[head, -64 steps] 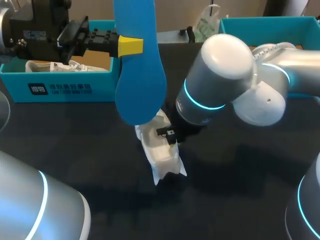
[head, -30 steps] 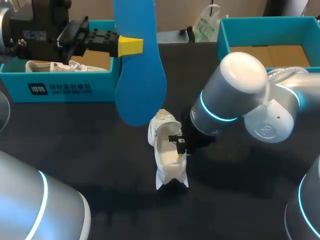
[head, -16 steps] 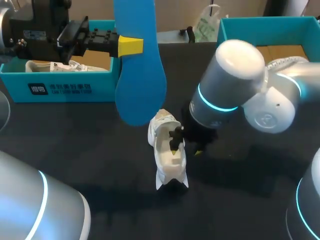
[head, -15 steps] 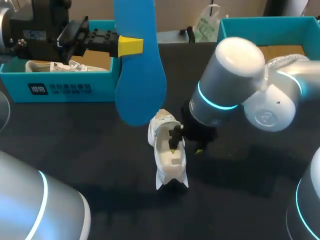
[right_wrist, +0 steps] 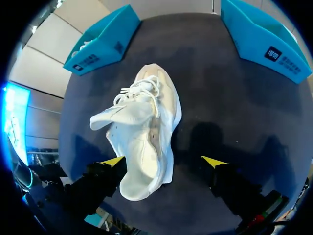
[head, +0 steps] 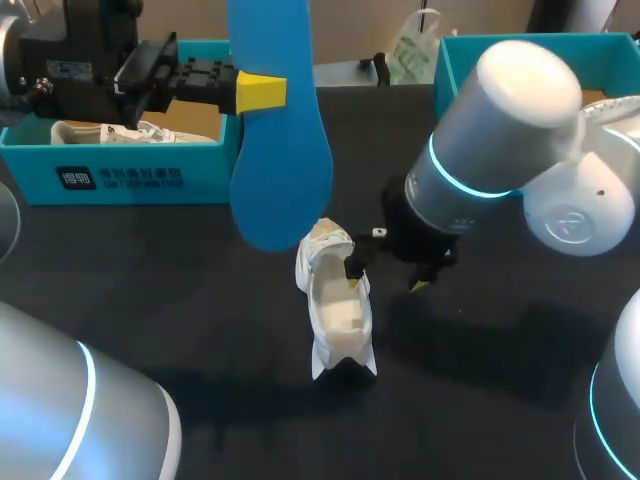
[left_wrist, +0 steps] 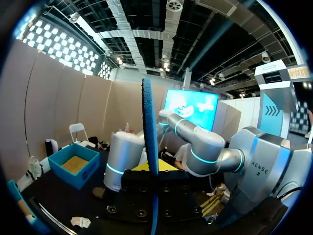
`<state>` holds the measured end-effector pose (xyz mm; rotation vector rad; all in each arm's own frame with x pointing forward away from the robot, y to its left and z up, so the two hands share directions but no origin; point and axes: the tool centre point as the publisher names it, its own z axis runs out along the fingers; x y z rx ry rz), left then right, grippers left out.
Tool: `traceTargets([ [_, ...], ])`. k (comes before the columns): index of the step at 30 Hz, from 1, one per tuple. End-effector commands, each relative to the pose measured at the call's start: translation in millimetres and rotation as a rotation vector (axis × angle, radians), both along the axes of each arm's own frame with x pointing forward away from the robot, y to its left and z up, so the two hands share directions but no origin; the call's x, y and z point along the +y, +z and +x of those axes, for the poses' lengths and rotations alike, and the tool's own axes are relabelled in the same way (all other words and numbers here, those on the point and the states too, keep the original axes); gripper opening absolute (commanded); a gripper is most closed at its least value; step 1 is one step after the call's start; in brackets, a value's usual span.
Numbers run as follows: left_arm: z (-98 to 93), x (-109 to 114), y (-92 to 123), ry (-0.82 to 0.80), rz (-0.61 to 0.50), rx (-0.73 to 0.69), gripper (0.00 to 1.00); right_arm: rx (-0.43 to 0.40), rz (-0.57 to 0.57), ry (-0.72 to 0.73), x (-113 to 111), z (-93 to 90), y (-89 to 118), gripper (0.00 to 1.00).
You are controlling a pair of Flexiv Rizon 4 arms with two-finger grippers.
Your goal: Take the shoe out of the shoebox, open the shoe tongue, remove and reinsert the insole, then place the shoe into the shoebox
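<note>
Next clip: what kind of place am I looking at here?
Probably a robot workbench set up for shoe handling: a dark table carrying teal shoeboxes, a white shoe lying on it, and a blue insole held up in the left pincer.

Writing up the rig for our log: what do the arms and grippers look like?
The left arm and right arm have smooth, rounded silver-grey shells with glowing cyan rings at joints. The left gripper and right gripper are black and blocky with bright yellow fingertips; the left's body carries a white label.
</note>
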<state>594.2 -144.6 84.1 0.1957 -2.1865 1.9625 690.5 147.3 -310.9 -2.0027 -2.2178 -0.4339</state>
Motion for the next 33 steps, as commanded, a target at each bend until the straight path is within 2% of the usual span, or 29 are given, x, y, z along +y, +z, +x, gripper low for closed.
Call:
traceTargets([
  [1,1.7,-1.7,0.0,-0.002,0.001,0.0,0.0,-0.015,0.173,-0.036,0.1,5.7,2.1,1.0],
  [3,1.7,-1.7,0.0,-0.002,0.001,0.0,0.0,-0.056,0.291,-0.073,-8.2,14.1,20.0,1.0],
  [4,1.7,-1.7,0.0,-0.002,0.001,0.0,0.0,-0.08,0.303,-0.079,-13.3,16.9,29.2,1.0],
  [5,1.7,-1.7,0.0,-0.002,0.001,0.0,0.0,-0.086,0.38,-0.084,-17.5,20.5,39.4,1.0],
  [7,1.7,-1.7,0.0,-0.002,0.001,0.0,0.0,-0.08,0.397,-0.072,-24.9,26.4,55.8,1.0],
  [11,1.7,-1.7,0.0,-0.002,0.001,0.0,0.0,-0.092,0.558,-0.051,-33.1,38.6,92.1,1.0],
  [12,1.7,-1.7,0.0,-0.002,0.001,0.0,0.0,-0.106,0.548,-0.018,-33.2,38.8,100.8,1.0],
  [23,1.7,-1.7,0.0,-0.002,0.001,0.0,0.0,-0.106,0.548,-0.018,-33.2,38.8,100.8,1.0],
  [25,1.7,-1.7,0.0,-0.002,0.001,0.0,0.0,-0.082,0.557,-0.027,-32.7,40.4,103.2,1.0],
  [28,7.1,-3.1,-1.7,-0.013,-0.018,-0.088,0.0,-0.059,0.599,-0.038,-37.9,44.2,116.0,1.0],
  [33,14.2,-4.0,-6.1,-0.021,-0.034,-0.328,0.0,-0.041,0.657,-0.035,-41.8,45.0,132.7,1.0],
])
